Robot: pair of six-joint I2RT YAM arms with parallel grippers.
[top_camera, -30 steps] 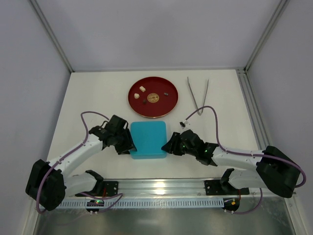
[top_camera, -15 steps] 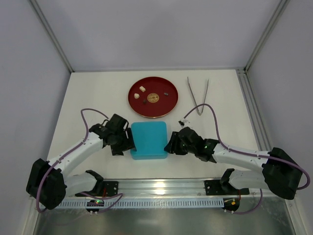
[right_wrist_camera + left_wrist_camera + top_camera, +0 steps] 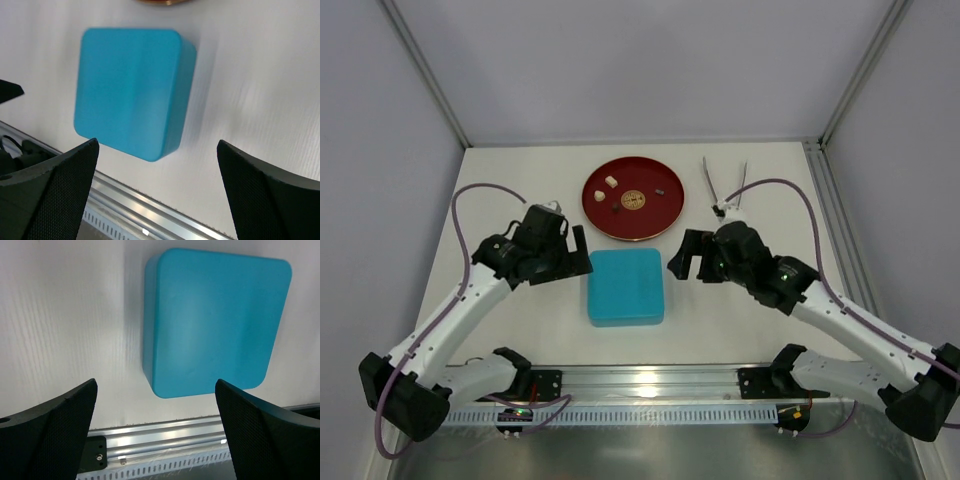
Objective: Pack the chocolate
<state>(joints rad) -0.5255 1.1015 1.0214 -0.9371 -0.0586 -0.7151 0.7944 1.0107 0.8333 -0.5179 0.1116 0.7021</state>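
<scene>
The chocolate shows as small pieces on a red plate (image 3: pixel 670 215): cream-white ones and dark ones (image 3: pixel 660 190). A closed blue box (image 3: pixel 625 286) (image 3: pixel 215 320) (image 3: pixel 127 85) lies flat on the table, nearer than the plate. My left gripper (image 3: pixel 580 253) (image 3: pixel 155 390) hovers open just left of the box, touching nothing. My right gripper (image 3: pixel 682 257) (image 3: pixel 157 145) hovers open just right of it, also empty. Both sets of jaws stand wide apart above the table.
Metal tongs (image 3: pixel 724 190) lie at the back right, beside the plate. An aluminium rail (image 3: pixel 650 380) (image 3: pixel 165 432) runs along the table's near edge. Grey walls enclose the table on three sides.
Both grippers have opened wide and pulled off the sides of the blue box, rising and moving a little toward the plate. The box now lies free on the table.
</scene>
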